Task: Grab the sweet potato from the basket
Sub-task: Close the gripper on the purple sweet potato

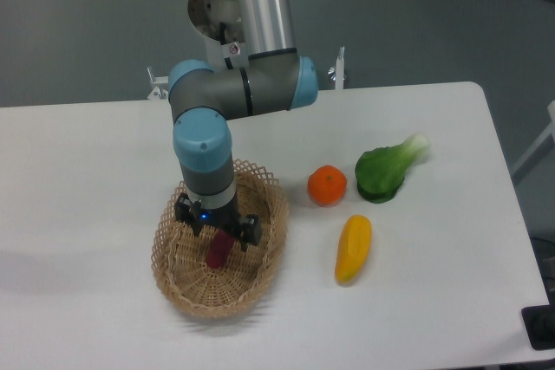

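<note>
The tan wicker basket (269, 249) sits on the white table at the front left. The magenta-purple sweet potato (215, 254) lies inside it, near the middle. My gripper (220, 238) points straight down into the basket, directly over the upper end of the sweet potato and hiding that end. The fingertips are open on either side of that end, so they are not closed on the sweet potato and it still rests on the basket floor.
A round orange fruit (327, 185), a green leafy vegetable (387, 170) and a yellow-orange elongated vegetable (353, 249) lie on the table to the right of the basket. The arm's elbow and upper links stand behind the basket.
</note>
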You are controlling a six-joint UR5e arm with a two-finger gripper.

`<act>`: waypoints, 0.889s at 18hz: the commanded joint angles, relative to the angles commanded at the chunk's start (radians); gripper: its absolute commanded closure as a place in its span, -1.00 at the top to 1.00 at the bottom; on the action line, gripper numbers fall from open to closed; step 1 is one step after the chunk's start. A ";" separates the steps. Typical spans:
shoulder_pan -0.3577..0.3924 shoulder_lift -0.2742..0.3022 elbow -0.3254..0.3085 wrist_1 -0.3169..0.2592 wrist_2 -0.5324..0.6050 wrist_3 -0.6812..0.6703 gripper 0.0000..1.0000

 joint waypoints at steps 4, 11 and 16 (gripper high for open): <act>-0.003 -0.014 -0.021 0.048 0.003 -0.002 1.00; -0.012 -0.018 -0.026 0.058 0.005 -0.003 1.00; -0.012 -0.017 -0.025 0.058 0.006 -0.005 0.48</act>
